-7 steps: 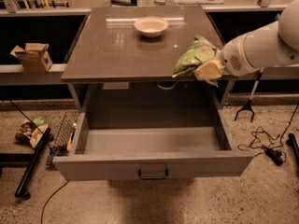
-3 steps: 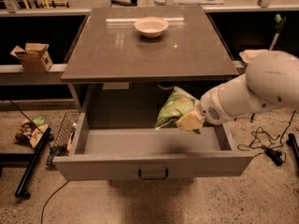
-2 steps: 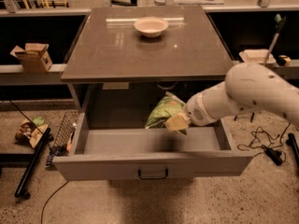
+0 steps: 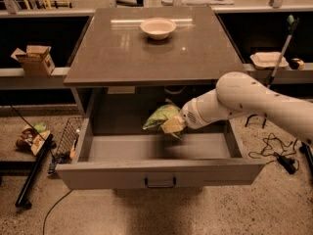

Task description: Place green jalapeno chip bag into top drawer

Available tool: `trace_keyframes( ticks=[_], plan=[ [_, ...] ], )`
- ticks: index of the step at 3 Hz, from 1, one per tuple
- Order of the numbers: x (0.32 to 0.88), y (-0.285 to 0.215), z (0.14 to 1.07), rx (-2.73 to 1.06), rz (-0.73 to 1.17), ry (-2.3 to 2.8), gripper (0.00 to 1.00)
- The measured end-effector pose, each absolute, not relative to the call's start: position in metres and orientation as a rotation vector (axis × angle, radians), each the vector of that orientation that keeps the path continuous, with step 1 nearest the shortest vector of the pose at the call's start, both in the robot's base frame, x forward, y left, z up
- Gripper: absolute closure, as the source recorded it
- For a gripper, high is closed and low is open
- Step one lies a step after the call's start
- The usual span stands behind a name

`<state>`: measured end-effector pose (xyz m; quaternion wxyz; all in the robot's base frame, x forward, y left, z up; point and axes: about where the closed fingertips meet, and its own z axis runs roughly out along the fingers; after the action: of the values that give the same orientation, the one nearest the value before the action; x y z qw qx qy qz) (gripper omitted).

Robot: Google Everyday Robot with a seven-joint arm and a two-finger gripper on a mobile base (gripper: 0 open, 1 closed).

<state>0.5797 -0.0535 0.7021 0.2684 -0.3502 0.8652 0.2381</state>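
The green jalapeno chip bag (image 4: 160,117) is light green and glossy. My gripper (image 4: 172,125) is opening on its right end and letting it go above the inside of the open top drawer (image 4: 146,176), near the middle and clear of the floor. The drawer is grey, pulled fully out, with a small black handle (image 4: 160,182) on its front panel. My white arm (image 4: 254,102) reaches in from the right, over the drawer's right wall.
A round cream bowl (image 4: 157,27) sits on the brown cabinet top (image 4: 146,53). A wire mesh basket (image 4: 67,140) and a brown and green wrapper bundle (image 4: 30,137) lie on the floor at left. A cardboard box (image 4: 33,58) sits on the left shelf. Cables lie on the floor at right.
My gripper has carried the bag from beside the cabinet top's right edge down and to the left, into the open drawer's space.
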Motion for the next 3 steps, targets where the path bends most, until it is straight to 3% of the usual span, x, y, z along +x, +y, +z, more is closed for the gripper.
trace_keyframes(
  ticks=[3],
  plan=[
    [0.5809,-0.0523,0.6984,-0.943,0.650,2.336,0.12]
  ],
)
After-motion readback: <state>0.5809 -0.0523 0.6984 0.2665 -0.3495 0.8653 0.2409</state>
